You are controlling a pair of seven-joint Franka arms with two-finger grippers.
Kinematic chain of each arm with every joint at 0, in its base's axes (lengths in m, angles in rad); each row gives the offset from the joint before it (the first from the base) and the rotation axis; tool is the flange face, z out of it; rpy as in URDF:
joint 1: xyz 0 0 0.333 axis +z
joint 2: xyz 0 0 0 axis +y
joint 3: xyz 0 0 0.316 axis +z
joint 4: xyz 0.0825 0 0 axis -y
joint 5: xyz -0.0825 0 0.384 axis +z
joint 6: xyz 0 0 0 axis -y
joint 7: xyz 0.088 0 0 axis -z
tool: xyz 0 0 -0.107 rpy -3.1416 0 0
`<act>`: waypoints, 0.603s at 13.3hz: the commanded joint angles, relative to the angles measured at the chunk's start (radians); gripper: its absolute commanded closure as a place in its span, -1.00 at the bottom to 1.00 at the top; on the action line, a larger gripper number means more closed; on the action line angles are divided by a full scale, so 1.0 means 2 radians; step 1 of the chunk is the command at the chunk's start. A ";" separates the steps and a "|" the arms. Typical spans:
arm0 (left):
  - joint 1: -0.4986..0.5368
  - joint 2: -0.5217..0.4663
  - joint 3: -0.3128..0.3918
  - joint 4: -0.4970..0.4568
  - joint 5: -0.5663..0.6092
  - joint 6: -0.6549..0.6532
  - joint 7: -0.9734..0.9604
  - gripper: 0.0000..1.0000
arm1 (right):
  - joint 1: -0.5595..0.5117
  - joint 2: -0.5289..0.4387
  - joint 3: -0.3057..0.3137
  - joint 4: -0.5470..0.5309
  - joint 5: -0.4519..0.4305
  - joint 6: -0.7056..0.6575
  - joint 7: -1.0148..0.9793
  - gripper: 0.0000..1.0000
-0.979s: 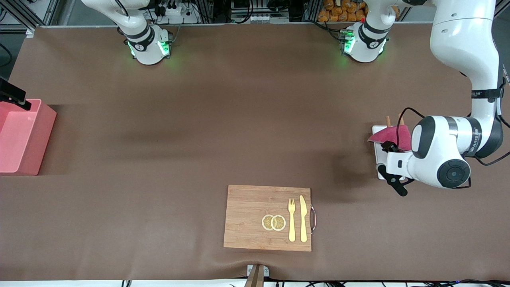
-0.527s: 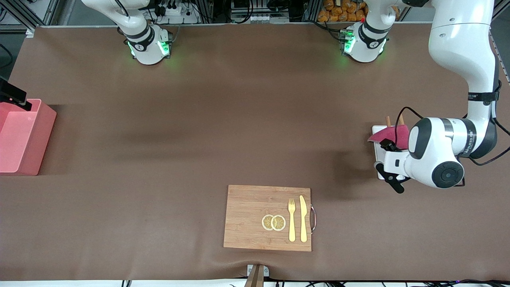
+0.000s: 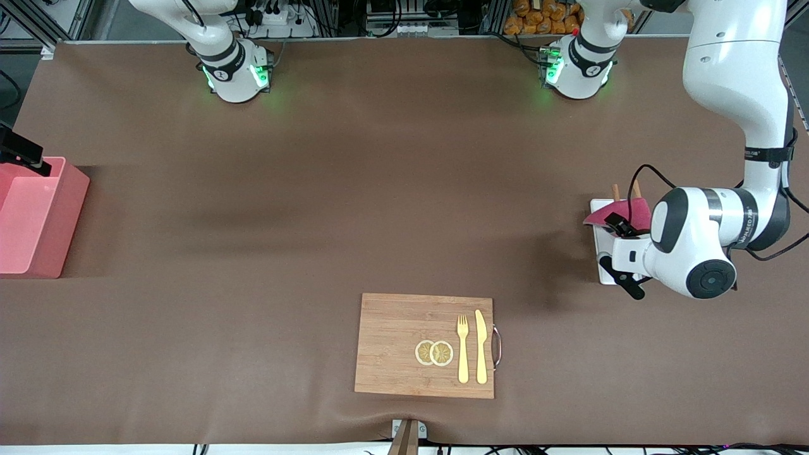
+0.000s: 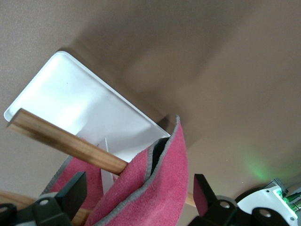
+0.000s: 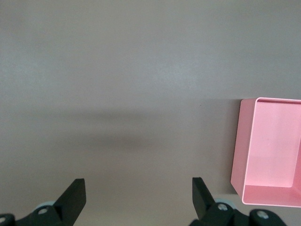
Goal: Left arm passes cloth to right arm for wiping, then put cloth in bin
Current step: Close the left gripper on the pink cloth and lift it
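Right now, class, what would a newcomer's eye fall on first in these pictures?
The magenta cloth draped over a wooden rack on a white tray at the left arm's end of the table, with the left gripper open around it. Next, the pink bin at the right arm's end, and the wooden board with fork and knife, nearest the front camera.

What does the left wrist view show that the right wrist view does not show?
Only the left wrist view shows the magenta cloth draped over a wooden bar above the white tray, with the left gripper open around the cloth, one of the fingers on each side, not yet closed on it. Only the right wrist view shows the pink bin, standing empty, and the open right gripper over bare table. Both views share the brown table surface and a pair of open black fingers.
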 commanded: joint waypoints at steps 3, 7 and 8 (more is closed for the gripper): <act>0.001 -0.004 0.000 -0.009 0.006 -0.005 -0.019 0.19 | -0.008 0.001 0.004 0.007 0.008 -0.005 -0.001 -1.00; -0.001 -0.006 0.000 -0.009 0.008 -0.006 -0.039 1.00 | -0.009 0.001 0.004 0.005 0.008 -0.006 -0.005 -1.00; 0.000 -0.006 0.000 -0.009 0.008 -0.006 -0.039 1.00 | -0.009 0.001 0.003 0.003 0.008 -0.011 -0.004 -1.00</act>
